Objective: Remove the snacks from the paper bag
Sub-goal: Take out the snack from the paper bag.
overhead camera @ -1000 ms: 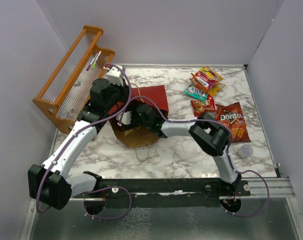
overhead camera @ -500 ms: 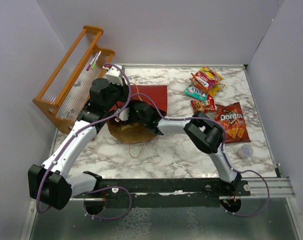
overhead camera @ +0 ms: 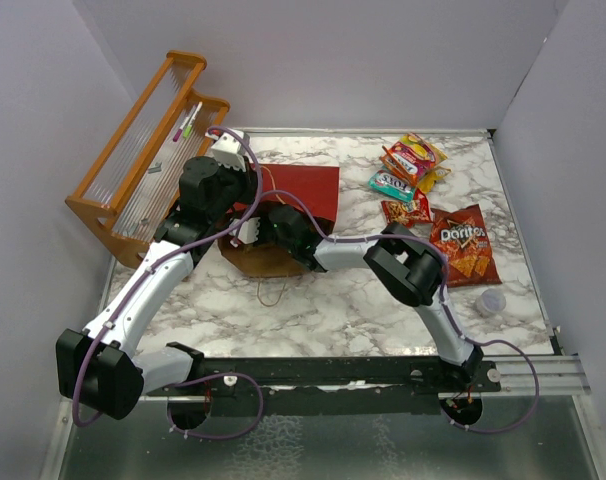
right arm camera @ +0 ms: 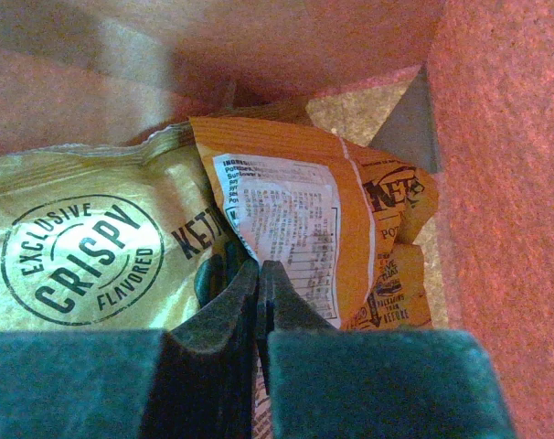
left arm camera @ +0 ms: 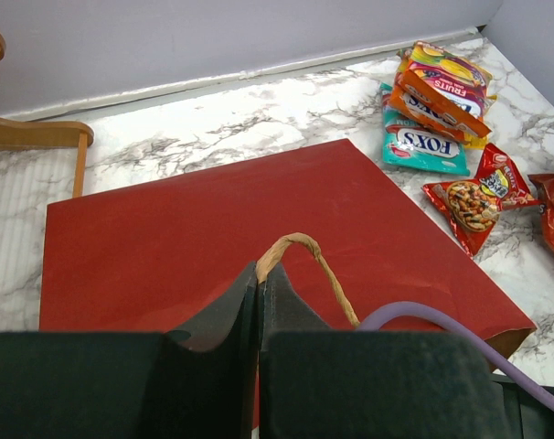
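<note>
Right gripper [right arm camera: 257, 274]: inside paper bag [left arm camera: 213, 219], jaws closed at orange packet [right arm camera: 94, 238]. The packet lies directly ahead, long axis crosswise to the fingers. Left gripper [left arm camera: 259, 279]: pinching handle [left arm camera: 300, 242]. Right arm nearer; likely exit rearward through the mouth.

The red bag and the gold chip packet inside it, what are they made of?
The paper bag looks like matte paper: flat red outside, with a twisted brown cord handle. The tan-gold bag seems thin plastic or foil film: shiny, creased and printed.
</note>
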`<control>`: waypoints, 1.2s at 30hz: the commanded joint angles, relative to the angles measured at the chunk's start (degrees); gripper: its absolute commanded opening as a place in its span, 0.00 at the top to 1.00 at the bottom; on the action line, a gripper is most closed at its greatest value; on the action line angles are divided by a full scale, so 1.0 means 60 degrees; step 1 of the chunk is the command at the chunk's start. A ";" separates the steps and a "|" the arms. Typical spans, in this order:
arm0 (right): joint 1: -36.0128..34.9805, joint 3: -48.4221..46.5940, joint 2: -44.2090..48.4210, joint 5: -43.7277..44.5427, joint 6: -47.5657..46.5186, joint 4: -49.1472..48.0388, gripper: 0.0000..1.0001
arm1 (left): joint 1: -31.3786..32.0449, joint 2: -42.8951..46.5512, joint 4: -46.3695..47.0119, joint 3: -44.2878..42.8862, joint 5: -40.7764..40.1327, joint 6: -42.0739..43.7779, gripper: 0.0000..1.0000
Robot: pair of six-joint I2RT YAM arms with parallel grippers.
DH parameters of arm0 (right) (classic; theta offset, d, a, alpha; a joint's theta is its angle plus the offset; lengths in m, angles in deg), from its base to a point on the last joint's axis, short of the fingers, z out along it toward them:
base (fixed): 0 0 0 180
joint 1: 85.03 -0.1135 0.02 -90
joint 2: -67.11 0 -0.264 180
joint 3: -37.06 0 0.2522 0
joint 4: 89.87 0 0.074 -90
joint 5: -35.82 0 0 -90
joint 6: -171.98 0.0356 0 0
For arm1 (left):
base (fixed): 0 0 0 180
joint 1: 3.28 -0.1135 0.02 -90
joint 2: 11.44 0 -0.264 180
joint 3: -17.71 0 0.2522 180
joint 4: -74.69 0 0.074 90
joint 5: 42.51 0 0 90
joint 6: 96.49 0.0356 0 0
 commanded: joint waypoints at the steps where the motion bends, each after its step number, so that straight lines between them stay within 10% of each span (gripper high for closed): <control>1: 0.0065 0.0203 0.0341 -0.0247 -0.0079 -0.0534 0.99 | 0.0002 0.0167 0.0256 -0.0110 0.0095 -0.0091 1.00; 23: -0.0220 0.4490 0.5619 -0.4890 0.2189 -0.0298 0.99 | -0.0041 0.0121 0.0309 -0.0072 0.0021 -0.0173 1.00; 36: -0.0242 0.4008 0.4602 -0.4108 0.0672 0.1293 0.95 | -0.0065 0.0195 0.0375 -0.0043 0.0194 -0.0265 1.00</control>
